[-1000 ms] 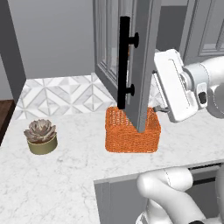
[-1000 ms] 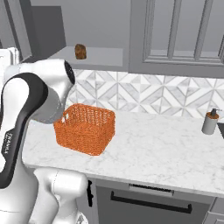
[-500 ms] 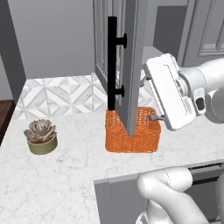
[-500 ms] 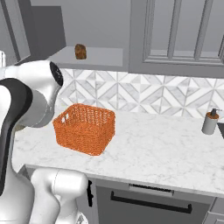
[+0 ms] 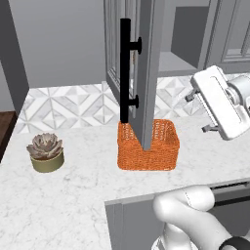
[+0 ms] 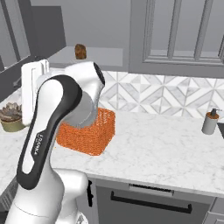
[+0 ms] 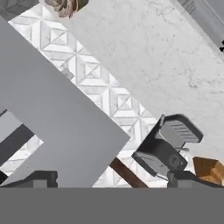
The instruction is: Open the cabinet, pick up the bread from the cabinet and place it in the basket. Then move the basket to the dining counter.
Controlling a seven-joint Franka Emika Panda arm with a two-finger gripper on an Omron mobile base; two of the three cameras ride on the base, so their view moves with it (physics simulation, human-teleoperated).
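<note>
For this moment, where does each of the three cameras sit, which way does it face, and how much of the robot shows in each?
Left base view: behind the arm on its left, facing the open cabinet door and the basket; the white hand and elbow show at right.
Right base view: behind on the right, facing the counter, the bread on the shelf and a bottle; the arm fills the left.
Hand view: on the hand, rolled, facing backsplash tiles; the open gripper tips show at the bottom.
Both base views share the basket and plant.

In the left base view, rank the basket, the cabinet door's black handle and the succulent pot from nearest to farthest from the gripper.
From the gripper, at the right:
1. Basket, just left of it and lower, on the worktop.
2. Black handle, further left, on the open cabinet door.
3. Succulent pot, far left on the worktop.
</note>
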